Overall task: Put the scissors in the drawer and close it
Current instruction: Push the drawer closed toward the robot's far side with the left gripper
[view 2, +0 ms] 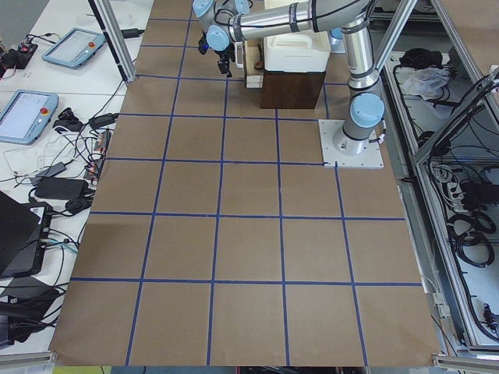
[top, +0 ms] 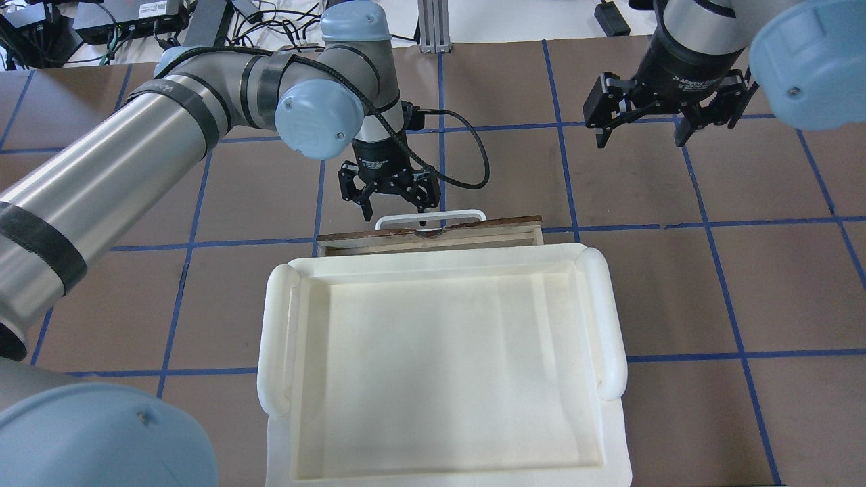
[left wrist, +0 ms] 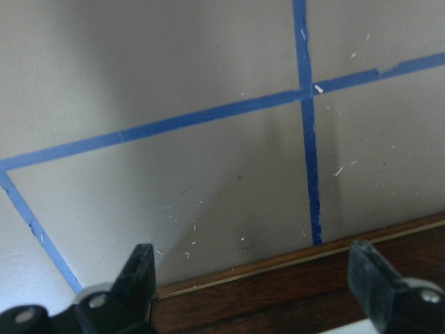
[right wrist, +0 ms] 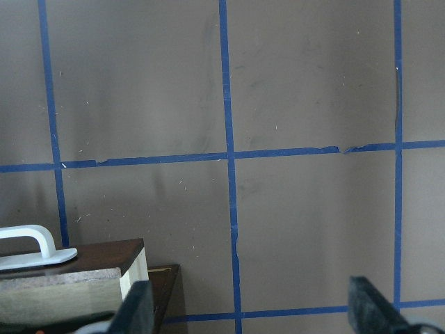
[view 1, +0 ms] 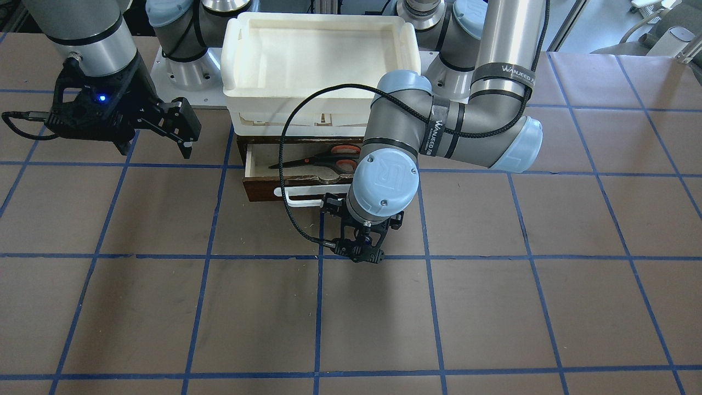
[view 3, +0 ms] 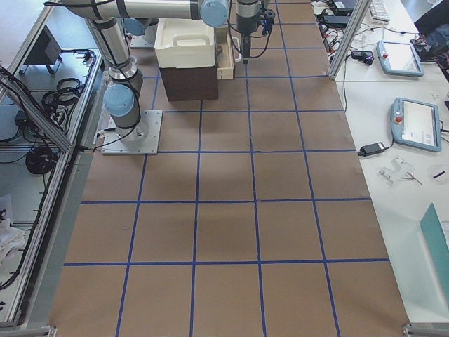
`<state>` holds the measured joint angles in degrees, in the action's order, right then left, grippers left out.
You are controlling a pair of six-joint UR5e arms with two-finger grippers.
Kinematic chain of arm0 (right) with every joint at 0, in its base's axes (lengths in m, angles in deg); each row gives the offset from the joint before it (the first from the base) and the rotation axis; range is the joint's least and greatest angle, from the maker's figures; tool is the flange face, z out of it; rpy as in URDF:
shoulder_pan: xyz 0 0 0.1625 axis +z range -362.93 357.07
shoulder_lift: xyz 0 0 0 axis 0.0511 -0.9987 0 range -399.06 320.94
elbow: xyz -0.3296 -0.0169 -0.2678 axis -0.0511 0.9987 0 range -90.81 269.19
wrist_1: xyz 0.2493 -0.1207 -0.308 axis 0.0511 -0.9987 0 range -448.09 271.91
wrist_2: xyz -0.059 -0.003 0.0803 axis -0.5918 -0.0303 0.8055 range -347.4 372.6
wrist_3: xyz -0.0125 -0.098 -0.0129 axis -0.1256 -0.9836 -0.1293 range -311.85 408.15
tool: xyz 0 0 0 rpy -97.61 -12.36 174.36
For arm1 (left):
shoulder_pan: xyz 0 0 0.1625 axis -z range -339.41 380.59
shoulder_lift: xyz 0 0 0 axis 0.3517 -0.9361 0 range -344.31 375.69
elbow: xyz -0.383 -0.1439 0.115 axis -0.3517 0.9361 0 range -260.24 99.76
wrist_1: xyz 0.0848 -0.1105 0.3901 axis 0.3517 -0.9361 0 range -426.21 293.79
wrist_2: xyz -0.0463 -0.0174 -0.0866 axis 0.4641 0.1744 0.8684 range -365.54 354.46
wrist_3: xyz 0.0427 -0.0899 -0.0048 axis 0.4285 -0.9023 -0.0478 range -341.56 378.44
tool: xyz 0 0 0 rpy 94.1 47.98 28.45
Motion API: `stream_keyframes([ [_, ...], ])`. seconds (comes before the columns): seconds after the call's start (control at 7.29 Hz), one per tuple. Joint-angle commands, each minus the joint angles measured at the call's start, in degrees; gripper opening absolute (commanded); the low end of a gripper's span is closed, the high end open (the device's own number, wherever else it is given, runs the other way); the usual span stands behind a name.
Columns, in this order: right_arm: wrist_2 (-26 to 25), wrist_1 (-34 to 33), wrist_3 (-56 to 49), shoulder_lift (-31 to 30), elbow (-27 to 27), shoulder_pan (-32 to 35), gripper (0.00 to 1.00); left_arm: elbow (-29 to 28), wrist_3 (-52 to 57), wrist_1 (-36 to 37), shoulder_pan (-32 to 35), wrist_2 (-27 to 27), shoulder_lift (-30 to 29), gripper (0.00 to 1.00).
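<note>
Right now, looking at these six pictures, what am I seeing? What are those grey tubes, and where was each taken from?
The grey tubes are two robot arms, each ending in a two-finger claw, a gripper. Two pictures look down on the table, one from behind the robot, one facing it; two look along it from its ends; two come from wrist cameras. On the table stands a dark box with a white tray on top and a drawer pulled partly out. The scissors lie inside the drawer. The left gripper is open close to the drawer's white handle; the right gripper hangs open off to the side. Neither holds anything.
</note>
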<state>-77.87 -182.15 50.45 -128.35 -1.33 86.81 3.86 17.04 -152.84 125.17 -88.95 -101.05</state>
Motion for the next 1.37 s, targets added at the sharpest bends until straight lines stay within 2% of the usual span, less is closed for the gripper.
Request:
stream_keyframes([
  [0.0, -0.93, 0.02, 0.07, 0.00, 0.00, 0.00, 1.00, 1.32, 0.00, 0.06, 0.01, 0.01, 1.08, 1.00],
  [0.14, -3.03, -0.07, 0.07, 0.00, -0.09, 0.00, 1.00, 1.67, 0.00, -0.12, 0.10, 0.09, 1.52, 1.00],
  [0.69, -3.13, -0.07, -0.02, 0.00, -0.09, 0.00, 1.00, 5.45, 0.00, -0.38, 0.27, 0.18, 3.89, 1.00],
  [1.23, -2.79, -0.07, 0.16, 0.00, -0.09, 0.00, 1.00, 6.77, -0.09, -2.14, 0.36, 0.09, 5.39, 1.00],
])
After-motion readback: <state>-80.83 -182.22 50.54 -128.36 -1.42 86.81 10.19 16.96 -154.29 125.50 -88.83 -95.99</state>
